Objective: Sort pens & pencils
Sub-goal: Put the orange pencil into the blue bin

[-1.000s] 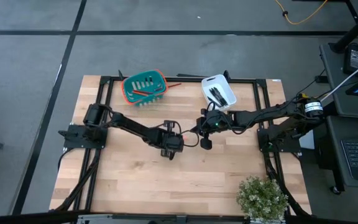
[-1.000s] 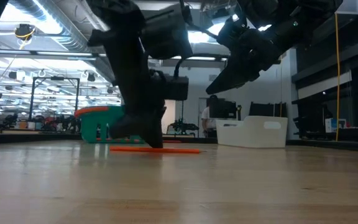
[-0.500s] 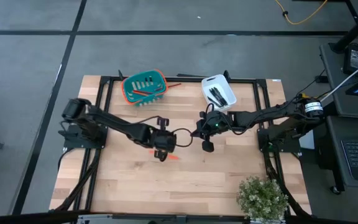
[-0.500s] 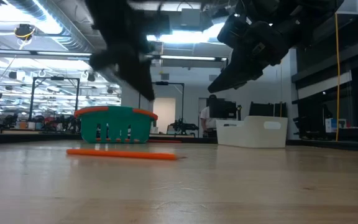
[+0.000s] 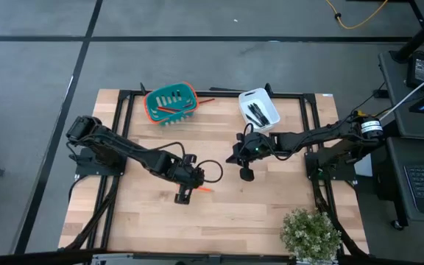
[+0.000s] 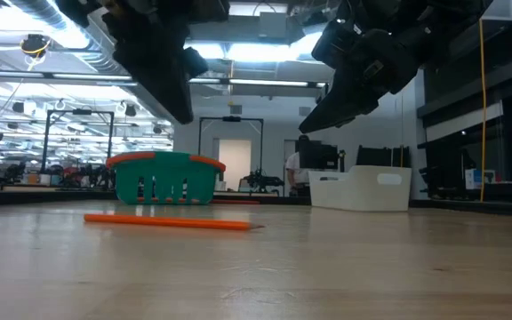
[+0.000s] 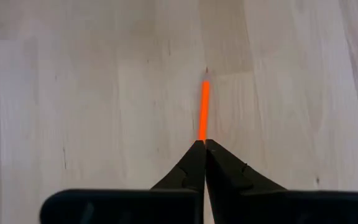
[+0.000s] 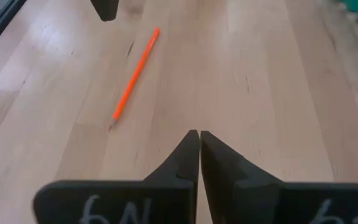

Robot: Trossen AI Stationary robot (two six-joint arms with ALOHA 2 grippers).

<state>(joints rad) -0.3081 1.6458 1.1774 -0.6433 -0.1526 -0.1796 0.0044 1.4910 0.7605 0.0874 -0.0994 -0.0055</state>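
Just beside the orange pencil (image 5: 202,189) on the table (image 5: 271,213), your left gripper (image 5: 183,196) hovers pinched empty, arm raised, right gripper (image 5: 246,174) near, closed empty too.

Pencil (image 7: 204,115) partly hidden behind fingertips (near end).

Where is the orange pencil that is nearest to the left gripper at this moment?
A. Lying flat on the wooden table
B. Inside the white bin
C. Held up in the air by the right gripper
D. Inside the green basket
A: the orange pencil lies flat on the wooden table, just ahead of the shut left gripper, which holds nothing.
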